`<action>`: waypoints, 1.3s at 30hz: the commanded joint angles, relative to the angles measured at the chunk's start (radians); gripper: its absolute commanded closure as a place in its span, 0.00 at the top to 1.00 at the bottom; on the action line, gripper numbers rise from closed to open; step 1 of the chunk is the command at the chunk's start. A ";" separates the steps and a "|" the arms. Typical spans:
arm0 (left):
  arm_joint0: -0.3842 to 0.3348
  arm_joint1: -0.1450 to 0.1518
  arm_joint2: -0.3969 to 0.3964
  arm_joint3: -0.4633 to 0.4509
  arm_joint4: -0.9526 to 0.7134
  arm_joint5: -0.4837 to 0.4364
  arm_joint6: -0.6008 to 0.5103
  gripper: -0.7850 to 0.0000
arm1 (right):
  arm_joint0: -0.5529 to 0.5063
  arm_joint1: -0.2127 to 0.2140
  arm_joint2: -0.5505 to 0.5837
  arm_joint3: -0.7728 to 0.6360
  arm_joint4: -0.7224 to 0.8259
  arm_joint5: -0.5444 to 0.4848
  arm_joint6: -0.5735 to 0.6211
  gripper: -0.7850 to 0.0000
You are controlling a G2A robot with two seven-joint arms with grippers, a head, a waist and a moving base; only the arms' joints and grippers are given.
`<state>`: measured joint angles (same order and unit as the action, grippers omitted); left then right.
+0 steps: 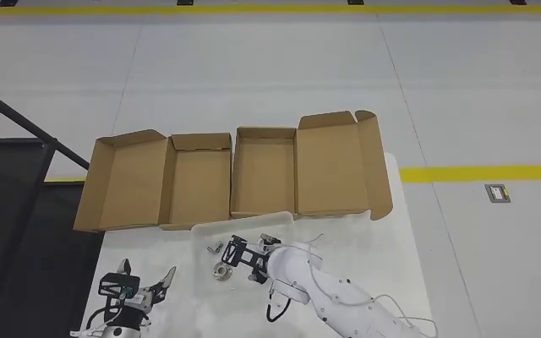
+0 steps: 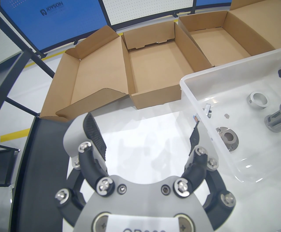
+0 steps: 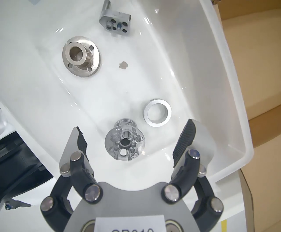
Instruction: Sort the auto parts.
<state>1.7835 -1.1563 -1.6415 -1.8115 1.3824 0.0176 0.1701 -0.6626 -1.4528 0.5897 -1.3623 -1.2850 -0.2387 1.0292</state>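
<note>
A clear plastic bin (image 3: 228,72) holds several metal parts: a toothed hub (image 3: 124,142), a plain ring (image 3: 157,112), a flanged bushing (image 3: 81,56) and a small bracket block (image 3: 115,20). My right gripper (image 3: 134,126) hangs open high above the bin floor, its fingers well above the toothed hub without touching it. In the top view the right gripper (image 1: 237,253) is over the bin (image 1: 245,224), near the flanged bushing (image 1: 222,271). My left gripper (image 2: 142,125) is open with nothing in it, over the white table beside the bin (image 2: 188,87).
Two open cardboard boxes stand behind the bin with nothing inside: the left box (image 1: 199,182) and the right box (image 1: 264,169), each with its lid folded outward. A black surface (image 2: 33,140) borders the table by the left gripper.
</note>
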 commanded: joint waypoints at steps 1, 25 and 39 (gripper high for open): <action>0.000 0.000 0.000 0.000 0.000 0.000 0.000 1.00 | 0.008 -0.008 -0.001 0.018 0.011 0.010 0.006 1.00; 0.000 0.000 0.000 0.000 0.000 0.000 0.000 1.00 | 0.025 -0.060 0.015 0.143 0.037 0.044 0.107 0.80; 0.000 0.000 0.000 0.000 0.000 0.000 0.000 1.00 | 0.003 -0.057 0.065 0.043 -0.002 0.035 0.173 0.00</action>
<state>1.7835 -1.1563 -1.6415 -1.8115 1.3824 0.0176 0.1701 -0.6582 -1.5104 0.6517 -1.3154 -1.2879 -0.1987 1.1859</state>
